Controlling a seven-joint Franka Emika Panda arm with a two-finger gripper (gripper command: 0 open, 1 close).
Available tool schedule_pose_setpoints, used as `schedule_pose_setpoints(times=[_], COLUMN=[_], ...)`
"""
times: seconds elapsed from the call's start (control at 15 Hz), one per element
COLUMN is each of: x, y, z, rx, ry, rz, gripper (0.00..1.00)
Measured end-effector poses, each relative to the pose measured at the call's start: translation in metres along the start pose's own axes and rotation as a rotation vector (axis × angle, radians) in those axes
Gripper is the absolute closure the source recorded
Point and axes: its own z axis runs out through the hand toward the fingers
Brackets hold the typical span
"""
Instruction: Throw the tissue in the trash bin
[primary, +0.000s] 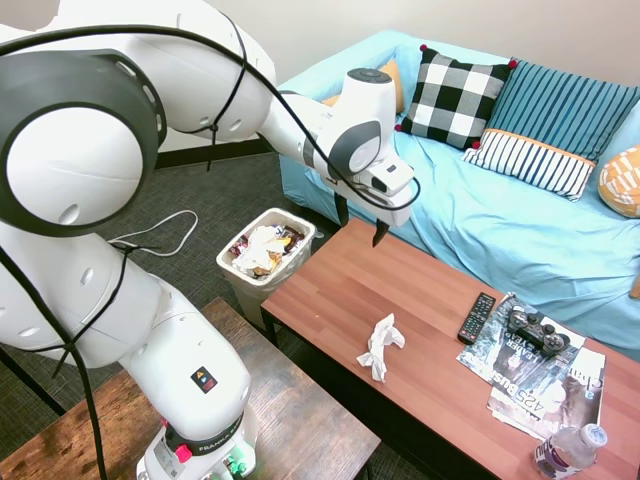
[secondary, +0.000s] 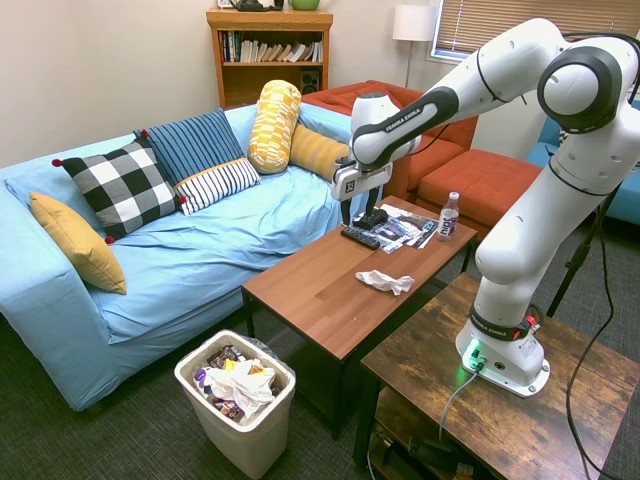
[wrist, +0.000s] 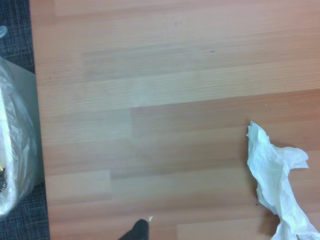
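Observation:
The tissue (primary: 381, 345) (secondary: 385, 282) (wrist: 277, 180) is a crumpled, twisted white piece lying on the reddish wooden coffee table (primary: 330, 290), near its front edge. My gripper (primary: 360, 225) (secondary: 358, 214) hangs open above the table's end nearest the bin, with nothing between its fingers, well above and apart from the tissue. The trash bin (primary: 245, 292) (secondary: 245, 435) (wrist: 15, 150) is a white wastebasket on the dark carpet just off that end of the table, holding wrappers and paper.
A TV remote (primary: 476, 317) (secondary: 360, 238), a game controller (primary: 535, 330) on magazines (primary: 545, 395) and a water bottle (primary: 568, 450) (secondary: 449, 216) occupy the table's other end. A blue sofa (primary: 500, 220) with cushions runs along the table's far side.

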Motion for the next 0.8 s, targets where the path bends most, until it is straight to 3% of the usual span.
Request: schedule_pose_setpoints(times=[0.33,0.8], x=[0.004,0.048], y=[0.001,0.025], z=[0.017,0.105], rx=[-0.024,-0.137], ry=[-0.028,-0.077], rz=[0.012,0.079], gripper=[0.00,0.00])
